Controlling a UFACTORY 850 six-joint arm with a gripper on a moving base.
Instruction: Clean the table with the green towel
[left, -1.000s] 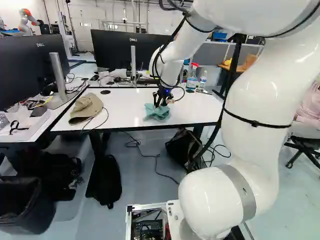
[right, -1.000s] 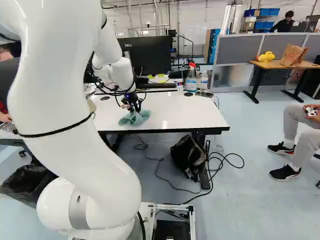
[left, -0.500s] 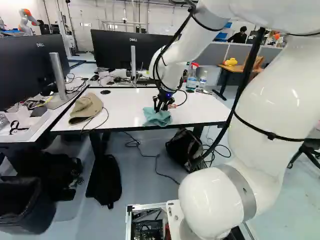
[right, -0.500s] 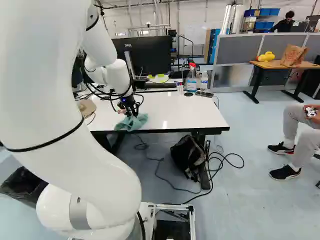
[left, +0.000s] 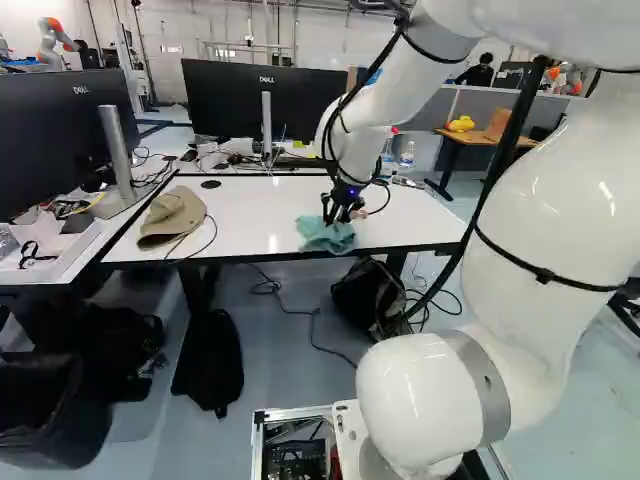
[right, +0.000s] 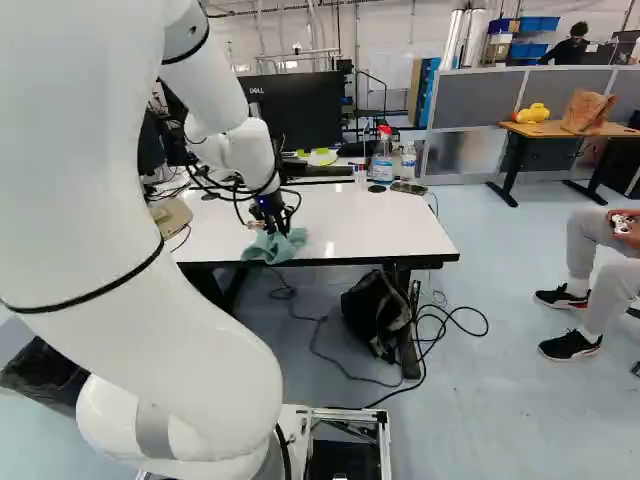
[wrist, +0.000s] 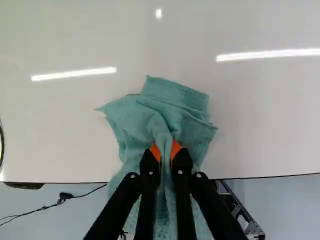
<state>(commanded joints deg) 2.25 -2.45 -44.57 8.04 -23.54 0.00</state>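
In the left base view the gripper (left: 338, 212) points down at the white table (left: 260, 215), near its front edge. Bunched beneath its fingers is the green towel (left: 326, 236), which also shows in the right base view. From the wrist, the gripper (wrist: 167, 152) is shut on a raised fold of the towel (wrist: 172, 107), with an orange pad on either side of the cloth. The towel spreads over the tabletop ahead of the fingers and runs back under them toward the table's edge. Its underside is hidden.
A tan cap (left: 172, 217) with a cable lies on the table's left part. Spray bottle (right: 382, 157) and clear bottle (right: 408, 160) stand at the back right. Monitors (left: 250, 100) rise behind and at the left. A bag (right: 377, 310) sits under the table. Another robot (left: 55, 40) stands far off.
The gripper and the held towel first slid slightly left and toward the front edge in the right base view, then moved back right along the table. The base has not moved.
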